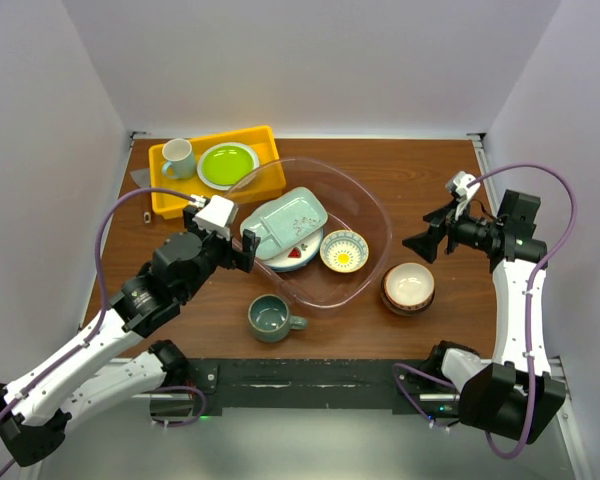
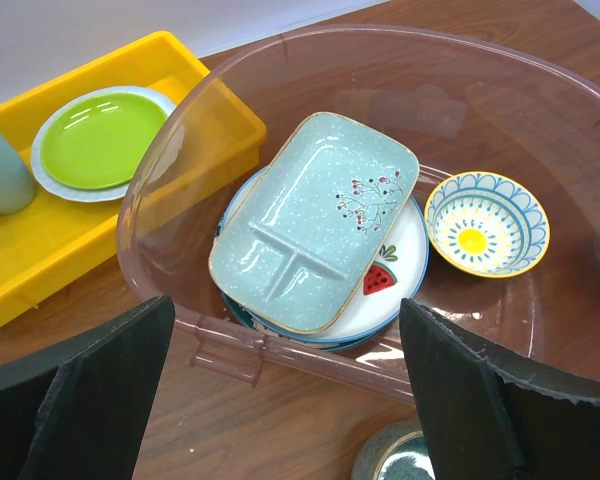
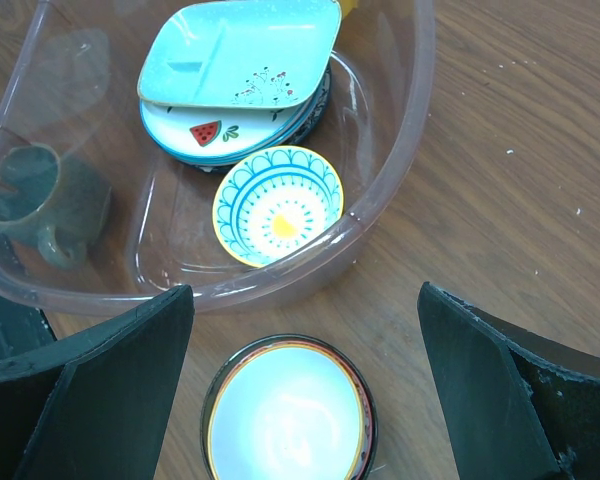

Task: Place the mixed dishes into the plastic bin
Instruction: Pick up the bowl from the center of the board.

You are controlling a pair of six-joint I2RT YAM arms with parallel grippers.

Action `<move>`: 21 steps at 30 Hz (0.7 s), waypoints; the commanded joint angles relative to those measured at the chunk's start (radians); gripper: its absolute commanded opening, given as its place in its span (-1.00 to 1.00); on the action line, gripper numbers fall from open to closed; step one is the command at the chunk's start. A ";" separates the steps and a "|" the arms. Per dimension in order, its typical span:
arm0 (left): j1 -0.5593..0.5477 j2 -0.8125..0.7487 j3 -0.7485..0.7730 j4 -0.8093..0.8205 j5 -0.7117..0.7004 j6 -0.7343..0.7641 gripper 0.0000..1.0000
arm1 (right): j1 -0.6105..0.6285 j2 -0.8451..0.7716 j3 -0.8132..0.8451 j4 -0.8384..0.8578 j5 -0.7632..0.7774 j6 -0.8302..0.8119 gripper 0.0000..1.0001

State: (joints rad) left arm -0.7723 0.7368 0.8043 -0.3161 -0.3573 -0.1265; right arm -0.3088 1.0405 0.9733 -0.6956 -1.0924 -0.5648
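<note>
1. Currently both claws are released, jaws wide, nothing in either. The left gripper [image 1: 248, 250] hangs at the near-left rim of the plastic bin [image 1: 385, 235]. The right gripper [image 1: 420, 243] hovers right of the bin, above the reddish-brown bowl [image 1: 408, 288].
2. Already in the bin: divided tray [image 1: 285, 220] lying on the fruit plates [image 1: 298, 254], w/ the yellow-inside bowl [image 1: 343, 251] just beside them.
3. Outside it, on the table [image 1: 430, 180]: the reddish-brown bowl just off the bin's near-right corner (maybe 2 stacked, can't tell) & the grey-green mug [image 1: 271, 318] near the bin's front wall. So approx 2 pickups left, by my read.
4. Step in hand, prob: R arm takes the bowl. Its wrist view shows the bowl below & between the fingers [image 3: 90, 400], so lineup looks OK.
5. To do it well: come straight down, 1 finger inside the bowl wall & 1 outside. The glaze is prob slick, so seat deep before closing.
6. Lift clear of the rolled rim, then set down on the bare floor patch beside the yellow-inside bowl, not on it.
7. L arm after that: mug handle points right, so pinch the wall opposite it. Leave the yellow tray [image 1: 170, 195], lime plate [image 1: 227, 164] & pale mug [image 1: 178, 158] alone.
</note>
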 commanded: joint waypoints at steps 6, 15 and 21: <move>0.007 -0.014 -0.004 0.031 -0.020 0.019 1.00 | -0.003 -0.008 -0.004 -0.013 -0.041 -0.032 0.96; 0.007 -0.016 -0.005 0.032 -0.022 0.021 1.00 | -0.003 -0.008 -0.005 -0.021 -0.052 -0.044 0.96; 0.007 -0.014 -0.007 0.032 -0.022 0.019 1.00 | -0.003 -0.007 -0.008 -0.024 -0.061 -0.053 0.96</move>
State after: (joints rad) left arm -0.7723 0.7322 0.8036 -0.3161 -0.3641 -0.1265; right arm -0.3088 1.0405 0.9726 -0.7059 -1.1145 -0.5919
